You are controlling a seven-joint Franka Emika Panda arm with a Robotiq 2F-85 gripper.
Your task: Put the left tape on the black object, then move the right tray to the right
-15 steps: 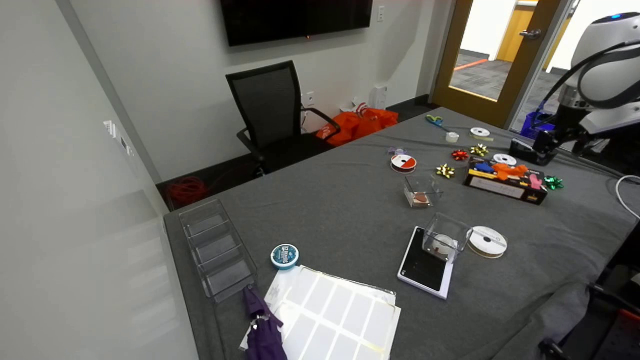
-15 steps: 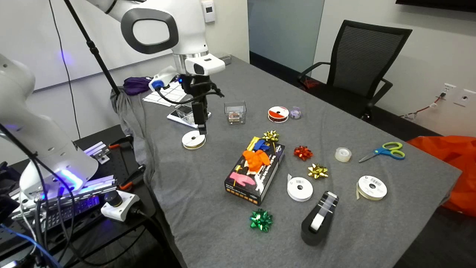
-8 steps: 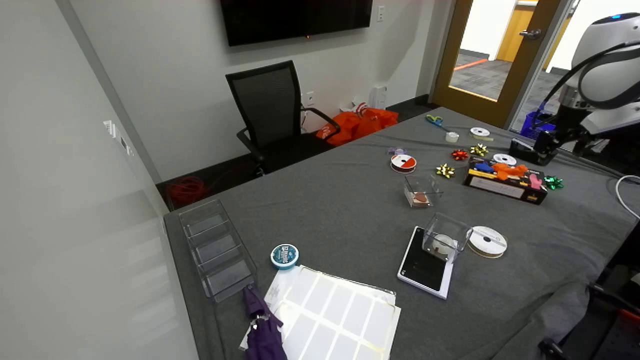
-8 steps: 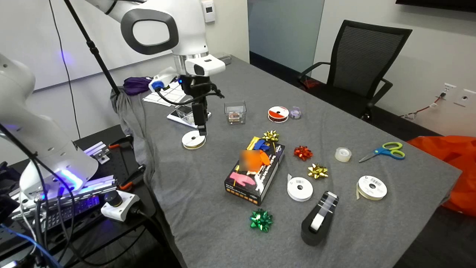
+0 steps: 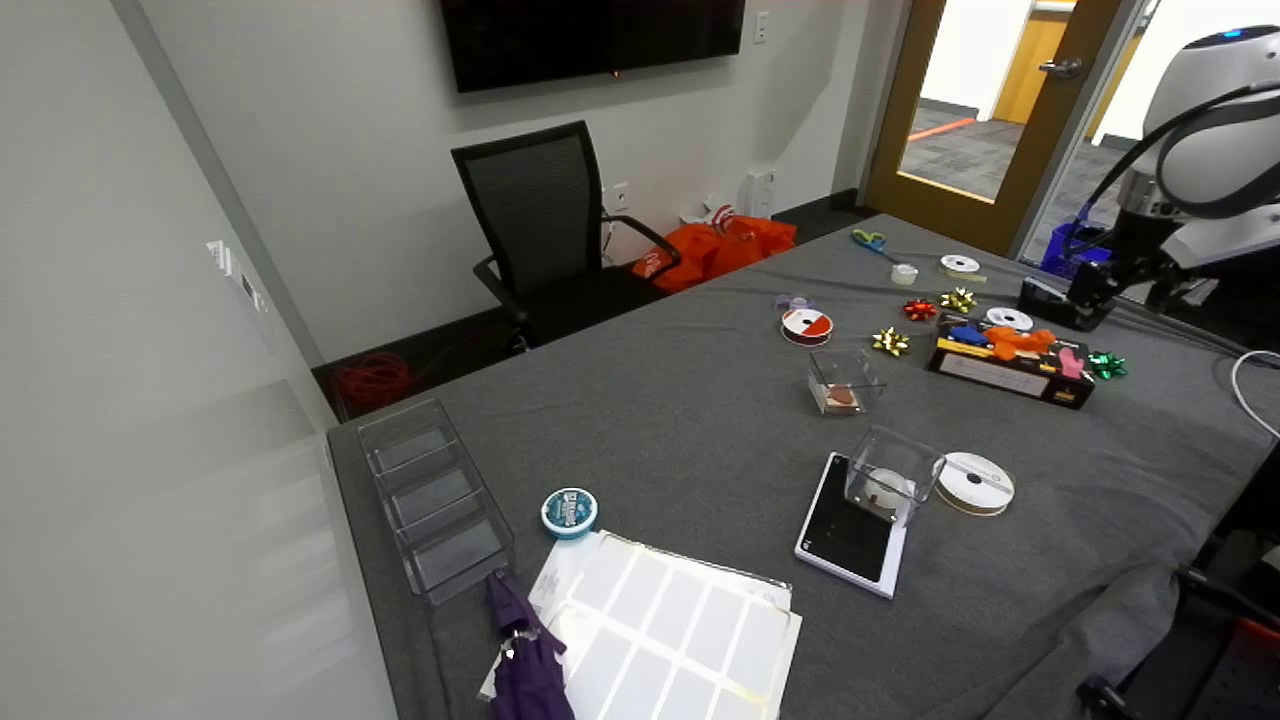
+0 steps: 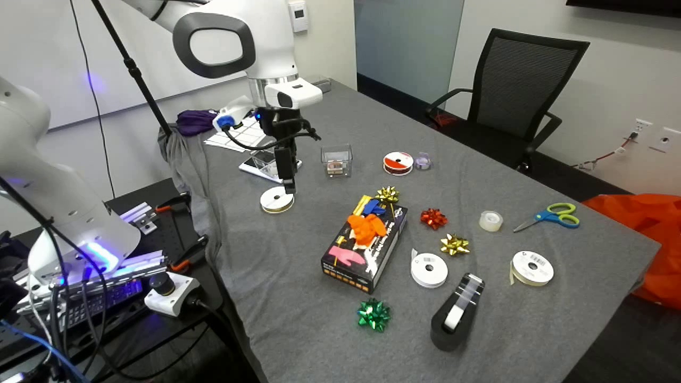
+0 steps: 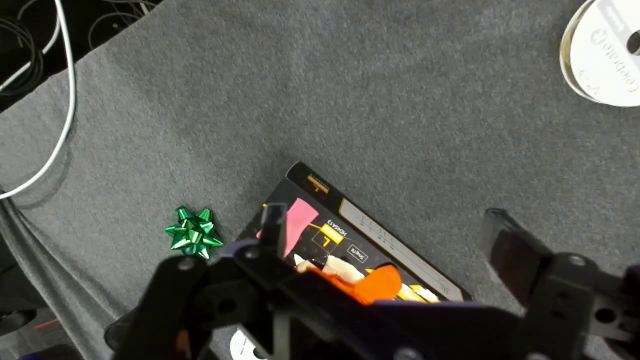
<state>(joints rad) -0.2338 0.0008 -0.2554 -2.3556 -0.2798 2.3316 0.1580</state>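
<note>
Nothing has visibly moved since the earlier frame: the grey-covered bench (image 5: 650, 430), everything on it and the white robot arm (image 6: 268, 40) stand unchanged. In the wrist view, the pincer (image 7: 387, 220) has its fingers wide apart, a black glove box (image 7: 355, 252) beneath the gap. Well apart from the pincer, in an exterior view, lies a black-faced device (image 5: 848, 535). A clear tray (image 5: 897, 450) rests on one end of it; a second clear tray (image 5: 850, 370) stands near. Just beside the device is a white ribbon spool (image 5: 975, 490). A small white roll (image 5: 887, 489) shows through the first tray's wall.
</note>
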